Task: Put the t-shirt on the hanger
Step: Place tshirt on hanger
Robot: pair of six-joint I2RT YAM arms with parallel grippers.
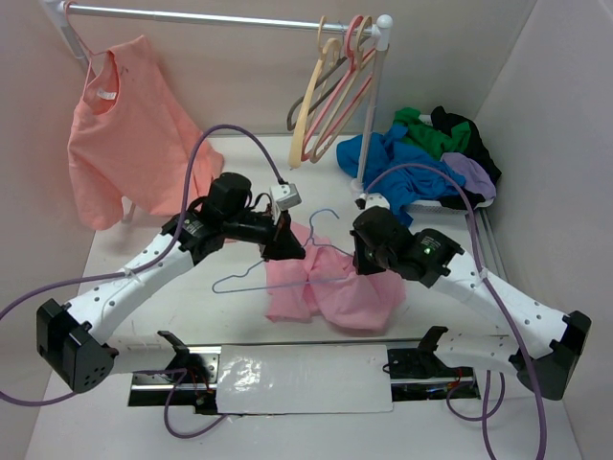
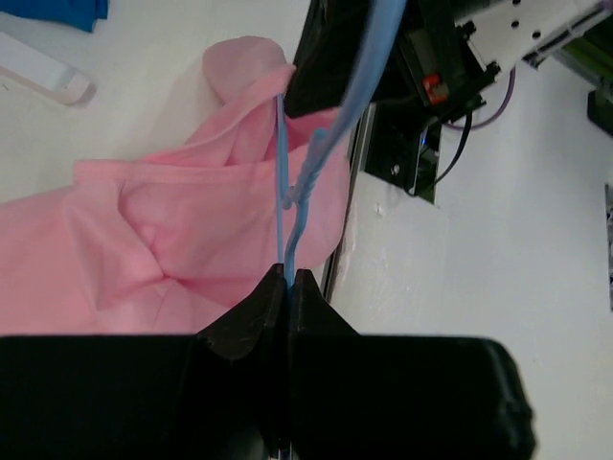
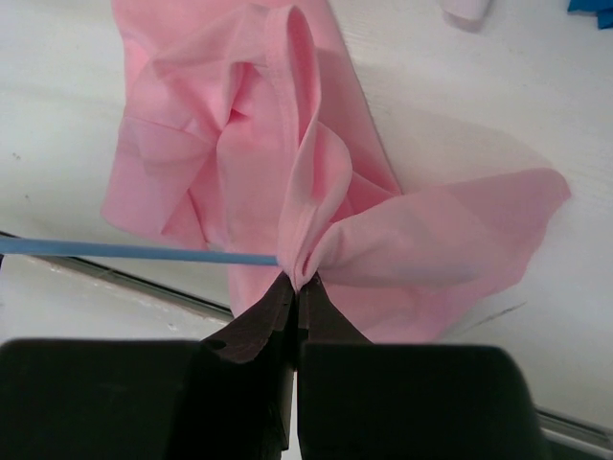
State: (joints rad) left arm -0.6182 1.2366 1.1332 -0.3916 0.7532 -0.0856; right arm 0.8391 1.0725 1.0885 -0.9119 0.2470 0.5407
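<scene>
White desk (image 1: 144, 287) between pale walls (image 1: 249, 77), rail (image 1: 220, 16) at twelve o'clock; left fingers (image 2: 244, 321) clamp the hanger (image 2: 281, 192), right fingers (image 3: 257, 321) pinch the t-shirt (image 3: 192, 172)

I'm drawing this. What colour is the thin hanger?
Light blue. The hanger shows best from the top external view.

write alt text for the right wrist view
The right gripper, jaws shut, pinches a bunched fold of the pink t-shirt, which spreads crumpled over the white table. The hanger, a thin blue wire, runs in from the left edge to the pinched fold.
</scene>
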